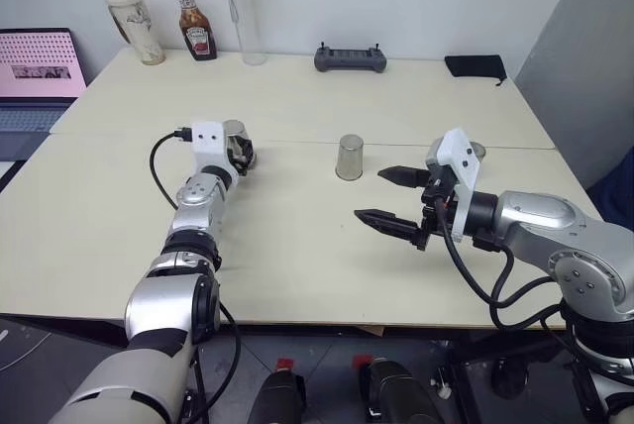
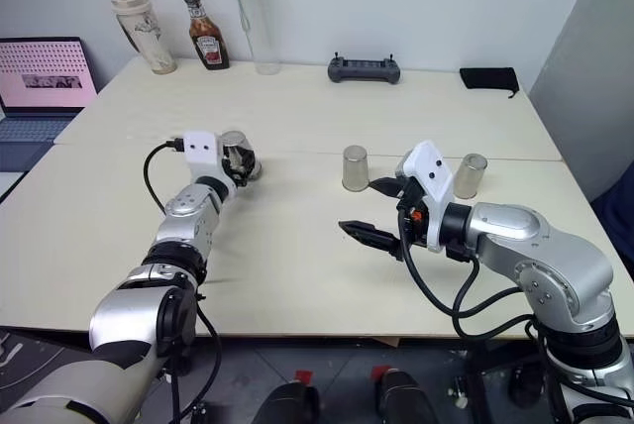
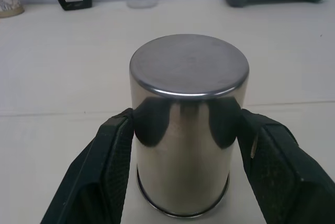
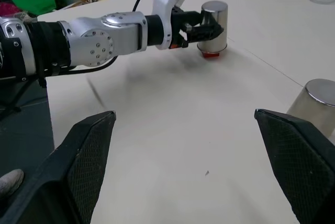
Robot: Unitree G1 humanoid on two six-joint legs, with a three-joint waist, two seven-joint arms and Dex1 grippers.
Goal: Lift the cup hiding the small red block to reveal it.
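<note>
Three cups are set in a row across the middle of the bench [image 1: 297,275]. The cup [image 1: 236,136] nearest the left edge is gripped between the fingers of the left end effector [image 1: 241,155], raised slightly off the surface, and the small red block [image 4: 210,54] is seen directly under its rim. A second cup [image 1: 349,157] stands at the centre. A third cup [image 2: 470,175] stands toward the right edge, just behind the right end effector [image 1: 391,196], which is held above the bench with its fingers spread. Along the far edge, a tumbler [image 1: 135,23], a sauce bottle [image 1: 195,23] and a tall bottle [image 1: 243,8] are grouped near the left corner; a controller [image 1: 350,58] lies midway and a pouch [image 1: 475,67] toward the right. A laptop [image 1: 38,77] is placed beyond the left edge.
</note>
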